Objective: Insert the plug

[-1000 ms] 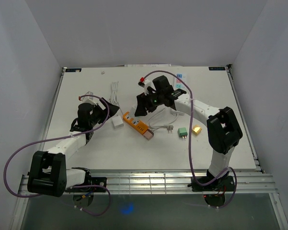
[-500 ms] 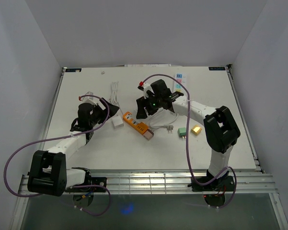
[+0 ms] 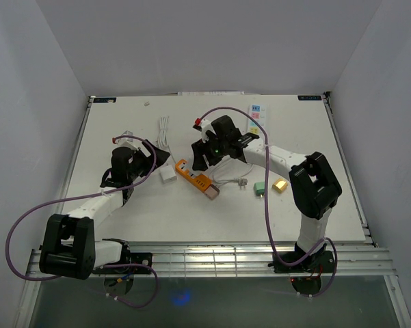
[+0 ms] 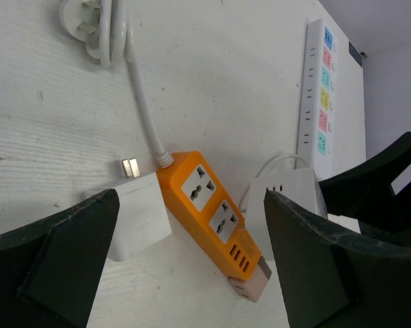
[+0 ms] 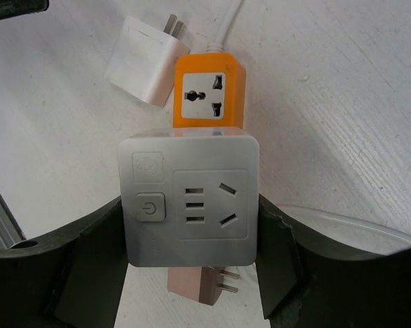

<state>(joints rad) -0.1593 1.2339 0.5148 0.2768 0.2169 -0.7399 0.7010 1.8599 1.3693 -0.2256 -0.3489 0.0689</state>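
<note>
The right tool [image 5: 189, 236] is clamped on the white plug [image 5: 188, 205], whose prongs are hidden. It covers most of the orange power strip [image 5: 208, 92] mid-table. The left tool [image 4: 188, 266] is spread apart, its finger partly covering a white charger [image 4: 140, 213].

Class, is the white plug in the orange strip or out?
Out: the right gripper holds the plug clear of the strip, whose two sockets show empty.

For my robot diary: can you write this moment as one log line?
right jaws: shut on plug | plug: over strip, not inserted | left jaws: open, near charger
</note>
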